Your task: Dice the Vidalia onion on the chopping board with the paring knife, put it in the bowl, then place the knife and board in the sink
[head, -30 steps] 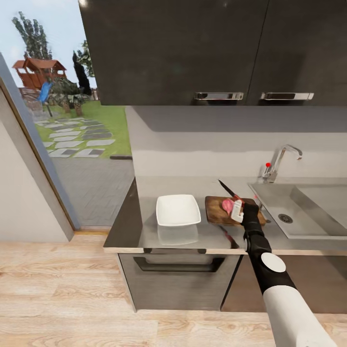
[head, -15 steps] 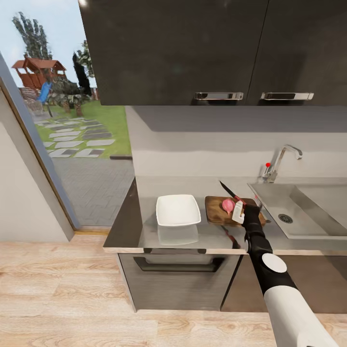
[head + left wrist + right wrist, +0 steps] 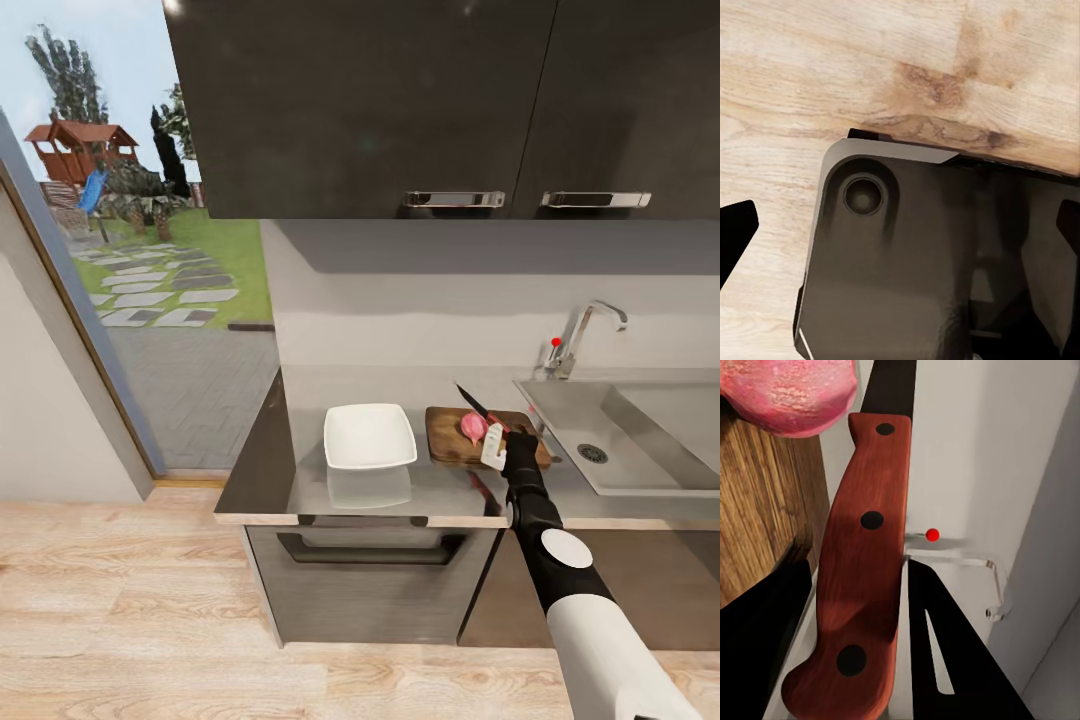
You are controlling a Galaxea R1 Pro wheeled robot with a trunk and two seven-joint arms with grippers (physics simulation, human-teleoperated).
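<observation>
Nearest me, my right pincer sits at the near right corner of the chopping board, its fingers pinching the red handle of the paring knife. In my right wrist view the handle runs lengthwise between the two dark fingers. From the head view the dark blade points away toward 11 o'clock, over the board's far edge.

The Vidalia onion is out of the sink and lies on the board just beside my pincer, at about 10 o'clock from it. It looks whole and pink, so I judge the dicing has not begun. Still to do: the cuts, moving the pieces into the bowl, which sits empty on the bench at 9 o'clock from the board, then dropping knife and board into the sink at 3 o'clock.

Farther back, the tap with its red knob stands behind the basin.

My left wrist view shows wooden floor and a dark part of my own body; I cannot tell how that pincer stands. The blade's contact with the onion is too small to judge, perhaps none.
</observation>
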